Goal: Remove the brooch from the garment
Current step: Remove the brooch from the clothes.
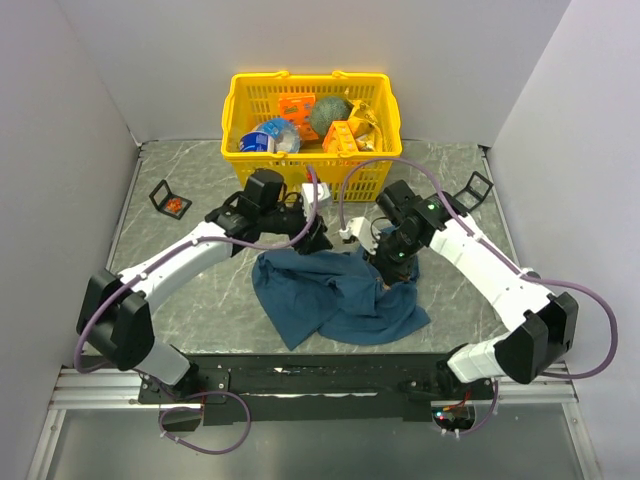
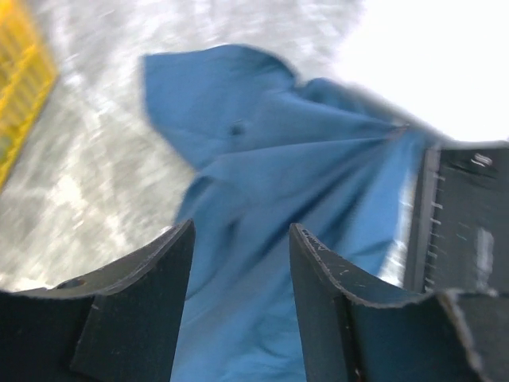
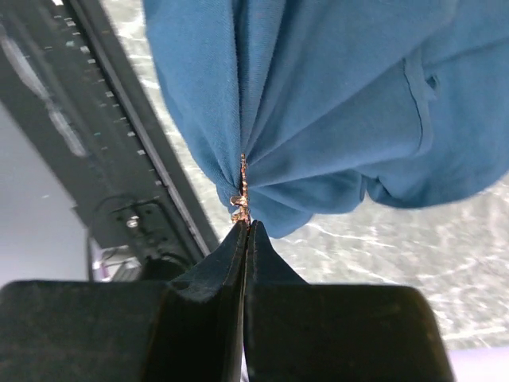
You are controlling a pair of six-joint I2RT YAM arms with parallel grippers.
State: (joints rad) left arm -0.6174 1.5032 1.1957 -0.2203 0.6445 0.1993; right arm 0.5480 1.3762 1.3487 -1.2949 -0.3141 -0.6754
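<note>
The top external camera looked steeply down from above and behind the arm bases, taking in the whole table (image 1: 200, 300). Both wrist cameras sat close, looking past the left gripper (image 2: 240, 231) and the right gripper (image 3: 246, 229) at the blue garment (image 2: 278, 159), which all three views shared.

The garment (image 1: 335, 295) is soft blue cloth, matt, lying in loose creases. The worktop (image 1: 200, 300) has a grey marbled, stone-like face with a faint sheen. The basket (image 1: 245, 100) is yellow plastic lattice, smooth and slightly glossy. The left gripper (image 2: 241, 231) is black matt plastic, ragged along its edges. The right gripper (image 3: 246, 227) looks the same, with smoother flanks. A tiny piece (image 3: 238, 199) at its tips glints like brassy metal. The arm shells (image 1: 190, 255) are smooth white plastic
</note>
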